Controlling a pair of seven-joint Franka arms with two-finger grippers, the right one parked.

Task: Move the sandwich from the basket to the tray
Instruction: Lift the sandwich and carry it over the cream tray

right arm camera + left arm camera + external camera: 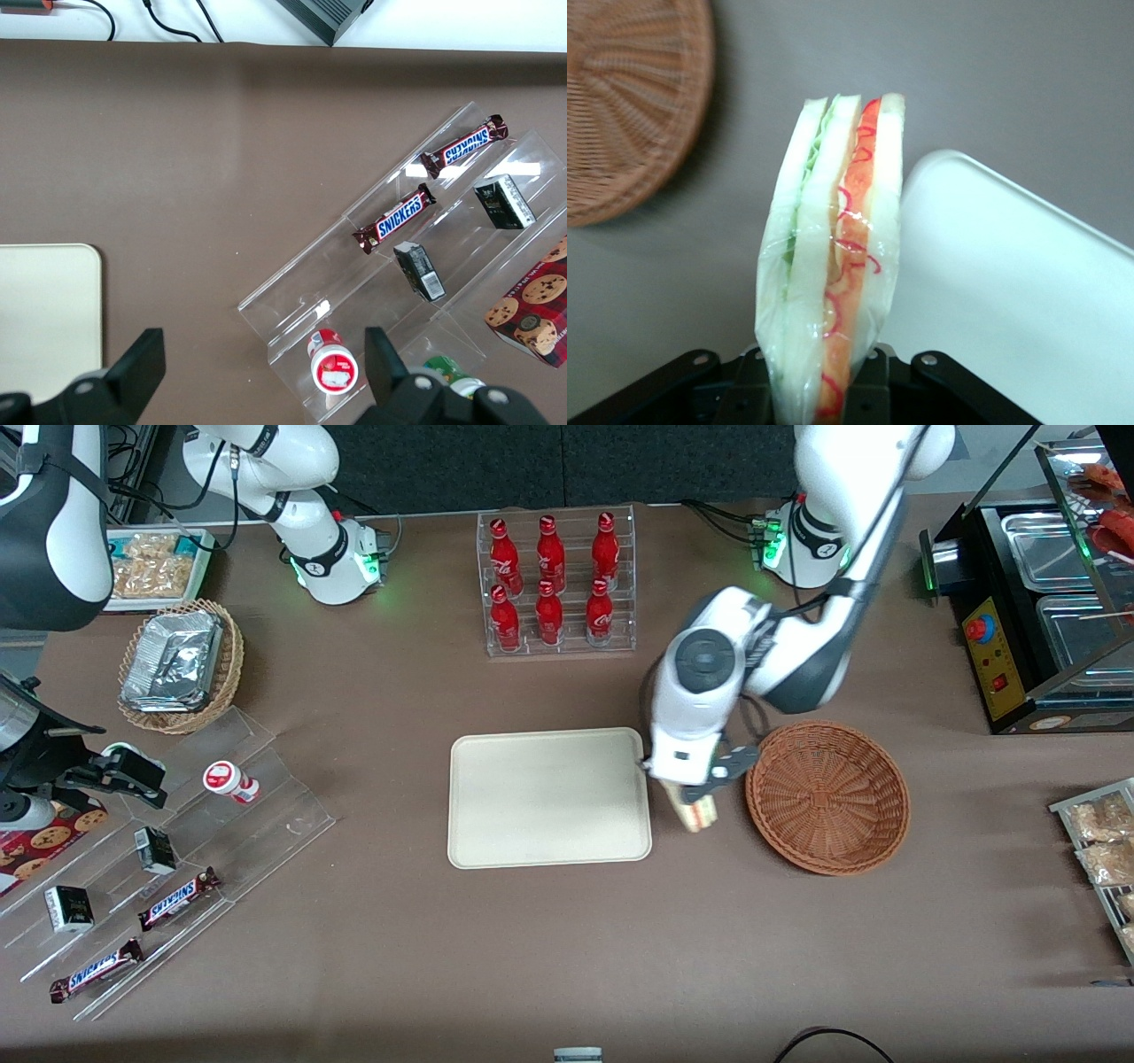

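From the front, the cream tray [549,797] lies flat near the middle of the worktop [567,957], smooth plastic with rounded corners and a low rim, and nothing rests on it. Just beside its edge toward the working arm hangs the hand [700,788], closed on the sandwich [698,811], which shows there only as a small pale wedge poking out below the wrist, over the bare strip of worktop between tray and basket [828,797]. The basket is round, shallow, reddish-brown wicker with a spoked weave, and it holds nothing.

The wrist camera gives what the front hides: the sandwich [833,266] stands on edge, its long axis running straight out from the black fingers [864,390] that pinch its base, and its narrow cut face shows pale bread, green leaf and an orange-red stripe under crinkled clear wrap. Its tip seems to point between the basket's rim [629,106] and a tray corner [1010,266].
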